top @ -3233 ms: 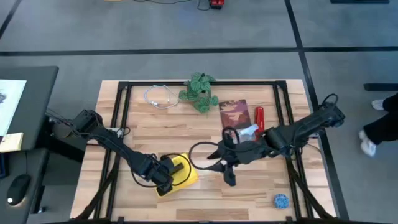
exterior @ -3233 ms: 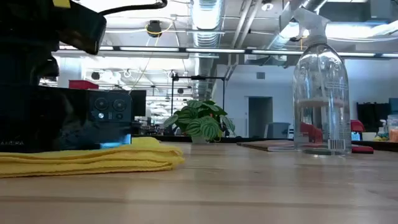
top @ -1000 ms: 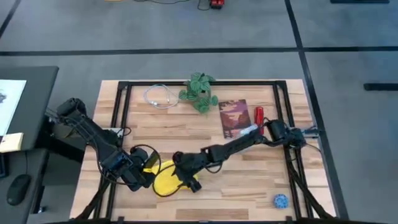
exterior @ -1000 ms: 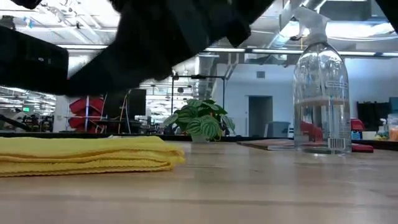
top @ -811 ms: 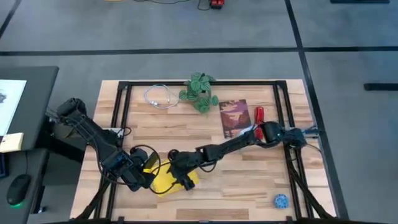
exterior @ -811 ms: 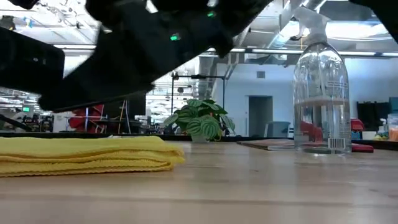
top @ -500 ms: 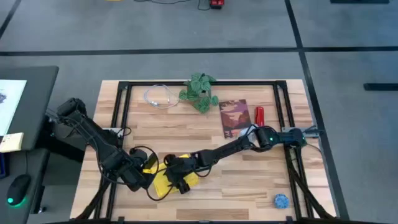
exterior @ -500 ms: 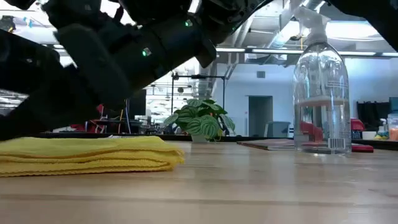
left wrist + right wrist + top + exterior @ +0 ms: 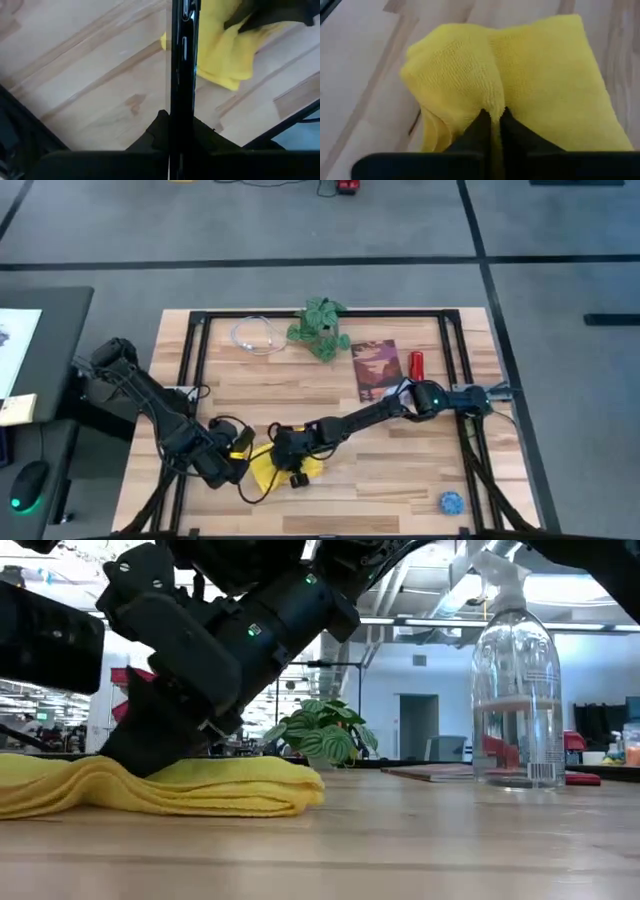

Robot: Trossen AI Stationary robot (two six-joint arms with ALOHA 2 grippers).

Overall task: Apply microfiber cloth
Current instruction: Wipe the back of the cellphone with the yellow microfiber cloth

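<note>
The right gripper pinches a ridge of the microfiber cloth, at seven o'clock on the worktop. The left gripper, jaws clamped on a black phone, waits at its nine o'clock. Wiping looks unstarted.

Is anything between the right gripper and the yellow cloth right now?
Nothing visible. The right gripper is already down on the microfiber cloth, its jaws pinching a raised fold of it. The left gripper, holding a thin black phone, sits just beside the cloth.
</note>
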